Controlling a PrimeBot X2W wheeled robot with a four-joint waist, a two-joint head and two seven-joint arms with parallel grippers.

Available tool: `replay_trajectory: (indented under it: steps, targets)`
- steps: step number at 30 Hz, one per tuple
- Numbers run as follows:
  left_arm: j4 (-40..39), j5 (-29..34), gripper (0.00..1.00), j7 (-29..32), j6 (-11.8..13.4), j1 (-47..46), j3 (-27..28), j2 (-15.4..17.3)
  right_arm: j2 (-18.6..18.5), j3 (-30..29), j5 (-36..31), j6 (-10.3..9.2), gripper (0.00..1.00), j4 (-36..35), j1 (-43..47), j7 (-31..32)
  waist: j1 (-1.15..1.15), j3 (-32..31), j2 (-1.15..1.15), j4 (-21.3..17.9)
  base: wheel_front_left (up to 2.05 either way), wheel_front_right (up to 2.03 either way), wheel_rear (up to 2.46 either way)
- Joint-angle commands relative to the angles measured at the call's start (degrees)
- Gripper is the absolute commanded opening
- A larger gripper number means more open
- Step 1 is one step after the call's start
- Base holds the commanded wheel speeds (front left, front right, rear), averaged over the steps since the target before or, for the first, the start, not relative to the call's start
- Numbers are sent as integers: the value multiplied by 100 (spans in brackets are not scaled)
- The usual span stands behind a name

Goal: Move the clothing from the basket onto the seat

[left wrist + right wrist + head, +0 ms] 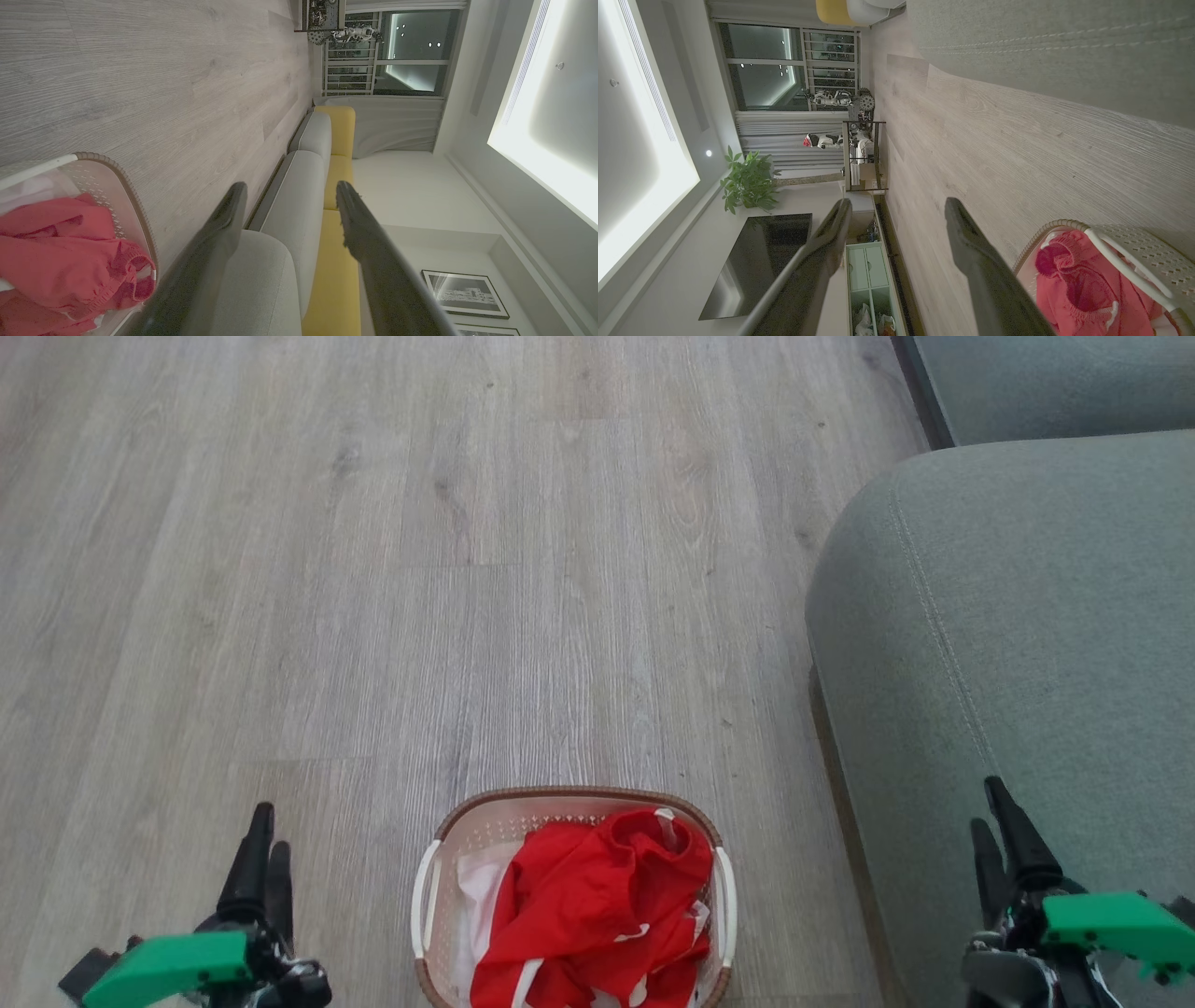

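The bright red clothing (597,915) lies bunched in the cream perforated basket (485,821) on the floor at the bottom centre of the head view, over a white sheet. The grey-green seat (1008,644) fills the right side. My left gripper (264,845) hangs open left of the basket, apart from it; my right gripper (991,826) hangs open over the seat's front part, right of the basket. The left wrist view shows the clothing (60,252) and the basket (126,186) at lower left beside the open fingers (224,224). The right wrist view has the clothing (1083,284) in the basket (1143,247) at lower right.
Pale wood-plank floor (467,569) stretches ahead and to the left of the basket. A second grey cushion (1055,383) sits at the top right behind the seat. Far off, the right wrist view shows a shelf rack (861,154), a potted plant (747,182) and a dark screen (756,261).
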Motion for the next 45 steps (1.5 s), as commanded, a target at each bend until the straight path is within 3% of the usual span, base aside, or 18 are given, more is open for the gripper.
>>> replay_trajectory:
  steps: [1,20,32,45]
  targets:
    - [-246,80,100,-46,-7,-298,26,54,-70,40,-65,0,100,-261,-254,-46,0,1,0,-1,0,0,0]
    - [-639,1072,100,-365,-11,-383,-118,69,-334,400,-1138,0,100,-697,-315,-410,0,16,0,-40,0,0,0]
    - [-908,2583,100,-566,229,-430,-424,78,-409,524,-2065,0,100,-908,-358,-613,0,56,0,-50,0,0,0]
    - [-1039,4185,100,-784,445,-489,-772,89,-559,658,-3529,-1,100,-1020,-417,-833,0,96,0,-58,0,0,0]
